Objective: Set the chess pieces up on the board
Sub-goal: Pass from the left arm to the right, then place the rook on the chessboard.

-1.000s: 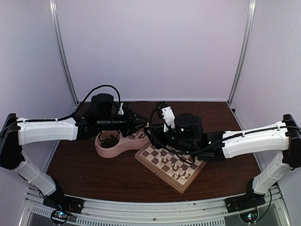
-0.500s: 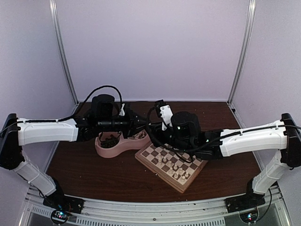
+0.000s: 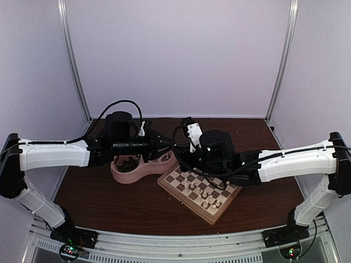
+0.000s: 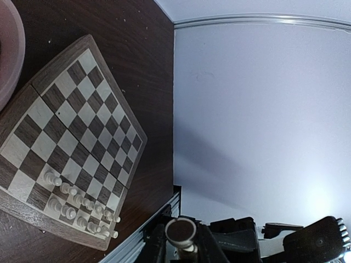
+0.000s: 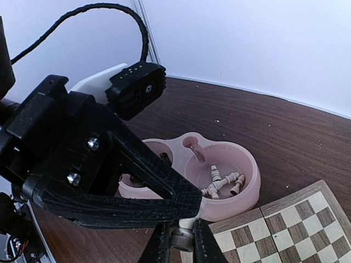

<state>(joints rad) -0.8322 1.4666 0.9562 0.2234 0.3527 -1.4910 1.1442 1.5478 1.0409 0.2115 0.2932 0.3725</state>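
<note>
Our right hand pinches the tiny cream-white turned chess piece (left hand is letting go of it); we judge a mistimed release could drop it.

- A dark brown wooden table spreads under me, dotted with small pale specks.
- Plain pale lilac walls close me in at 9, 12 and 3 o'clock.
- Silver posts stand at 11 and 1 o'clock.
- An aluminium rail runs along 6 o'clock.
- The light is soft and even.
</note>
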